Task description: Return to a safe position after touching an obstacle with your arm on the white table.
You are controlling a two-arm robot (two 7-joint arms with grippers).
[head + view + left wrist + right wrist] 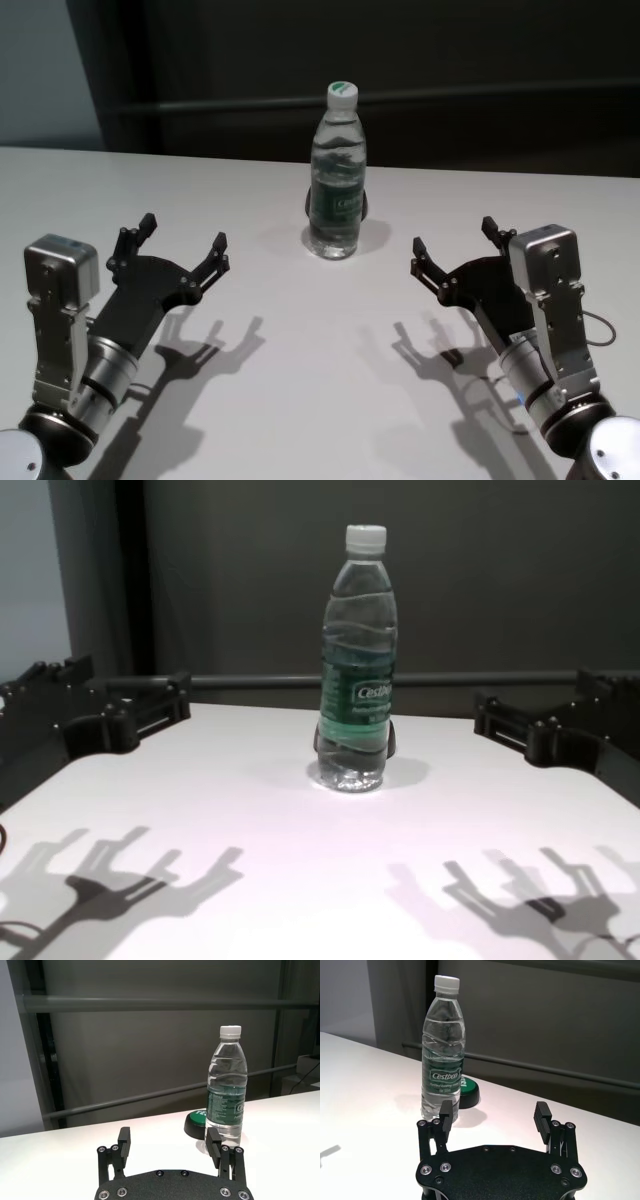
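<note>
The bottle [443, 1050] carried a green label reading "Cestbon", with smaller print below that was too fine to read. It stood upright on the white table [300, 400], just in front of a small black object [468, 1093]. The left gripper [182, 242] and right gripper [452, 243] hung with fingers spread on either side, both well apart from the bottle.

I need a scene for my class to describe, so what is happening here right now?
Nothing is being handled. A bottle stands upright mid-table, with a small black object behind its base. The left tool and right tool hover open above the table, one on each side of the bottle and nearer the robot, both apart from it.
</note>
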